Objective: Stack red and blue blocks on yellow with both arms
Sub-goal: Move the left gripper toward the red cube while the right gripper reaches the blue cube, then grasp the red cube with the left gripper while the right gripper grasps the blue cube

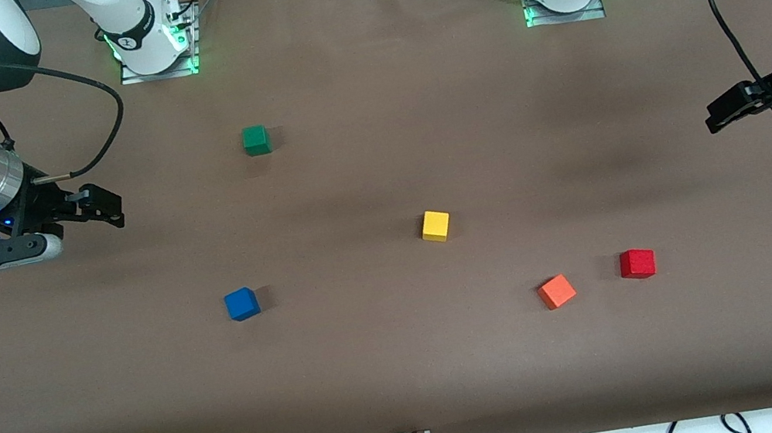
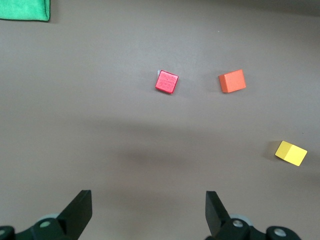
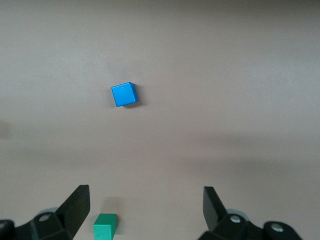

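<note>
The yellow cube (image 1: 435, 225) sits mid-table, slightly rotated against the table edge, with open brown surface (image 1: 411, 369) on every side. The blue cube (image 1: 241, 304) lies toward the right arm's end, nearer the front camera. The red cube (image 1: 637, 264) lies toward the left arm's end, beside an orange cube (image 1: 556, 291). All are cubes, with no long axis. The right gripper (image 1: 106, 208) and left gripper (image 1: 718, 114) hover at opposite table ends, jaws spread, holding nothing.

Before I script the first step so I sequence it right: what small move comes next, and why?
Probably bring the open left gripper over the red cube. Nothing is stacked on the yellow cube yet, and the red cube lies toward that arm's end of the table.
</note>
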Tool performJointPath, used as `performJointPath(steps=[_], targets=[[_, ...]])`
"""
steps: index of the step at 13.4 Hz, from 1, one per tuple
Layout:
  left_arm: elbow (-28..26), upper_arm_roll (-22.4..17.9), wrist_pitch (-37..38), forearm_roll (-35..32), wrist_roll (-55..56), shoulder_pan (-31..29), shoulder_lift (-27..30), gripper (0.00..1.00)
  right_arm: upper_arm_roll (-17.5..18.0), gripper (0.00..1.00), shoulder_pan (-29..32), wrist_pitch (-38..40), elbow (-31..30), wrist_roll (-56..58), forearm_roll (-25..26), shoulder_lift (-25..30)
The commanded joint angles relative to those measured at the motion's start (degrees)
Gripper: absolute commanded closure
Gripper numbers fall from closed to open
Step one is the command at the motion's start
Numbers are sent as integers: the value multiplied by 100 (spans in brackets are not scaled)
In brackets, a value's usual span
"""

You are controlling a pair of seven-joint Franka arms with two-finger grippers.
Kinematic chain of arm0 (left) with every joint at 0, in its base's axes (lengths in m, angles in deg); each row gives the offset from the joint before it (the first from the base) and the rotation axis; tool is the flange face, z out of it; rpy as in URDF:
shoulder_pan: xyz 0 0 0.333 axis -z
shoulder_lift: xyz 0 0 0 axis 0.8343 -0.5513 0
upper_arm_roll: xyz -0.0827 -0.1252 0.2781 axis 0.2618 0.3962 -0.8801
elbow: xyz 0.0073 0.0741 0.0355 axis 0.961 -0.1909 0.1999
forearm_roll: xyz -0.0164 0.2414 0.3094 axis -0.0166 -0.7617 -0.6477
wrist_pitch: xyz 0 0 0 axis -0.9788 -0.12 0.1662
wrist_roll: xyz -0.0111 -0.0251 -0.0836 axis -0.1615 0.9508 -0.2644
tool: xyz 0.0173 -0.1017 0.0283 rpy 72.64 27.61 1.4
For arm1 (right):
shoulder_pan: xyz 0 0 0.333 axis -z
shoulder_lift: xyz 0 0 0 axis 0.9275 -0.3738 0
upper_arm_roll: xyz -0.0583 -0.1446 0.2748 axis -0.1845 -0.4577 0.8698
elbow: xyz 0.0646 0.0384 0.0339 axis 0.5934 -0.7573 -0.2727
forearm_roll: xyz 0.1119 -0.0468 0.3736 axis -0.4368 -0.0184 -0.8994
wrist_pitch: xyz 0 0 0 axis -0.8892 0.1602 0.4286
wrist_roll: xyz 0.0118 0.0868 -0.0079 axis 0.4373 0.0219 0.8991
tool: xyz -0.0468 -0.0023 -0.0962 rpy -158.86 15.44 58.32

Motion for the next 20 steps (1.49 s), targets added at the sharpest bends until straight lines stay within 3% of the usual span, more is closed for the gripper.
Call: performJointPath(steps=[1, 5, 8, 11, 13, 17, 20], targets=[[65, 11, 77, -136, -101, -9, -28, 0, 43, 0, 48, -3, 85, 95, -77, -32], [73, 11, 51, -128, -101, 17, -221, 0, 43, 0, 39, -3, 85, 95, -69, -32], [73, 46, -106, -110, -128, 43, -746, 0, 43, 0, 39, -3, 85, 95, -77, -32], [12, 64, -949, -84, -259, 61, -1353, 0, 70, 0, -57, 14, 85, 103, -25, -119], [12, 64, -1414, -84, -994, 52, -1854, 0, 79, 1, -154, 6, 93, 112, -25, -339], [-41, 81, -2531, -57, -1508, 35, -2751, 0, 96, 0, -435, -747, 225, 217, -95, -1348], [-286, 90, -3024, -66, -1543, 44, -2919, 0, 96, 1, -559, -1539, 637, 217, -86, -2384]])
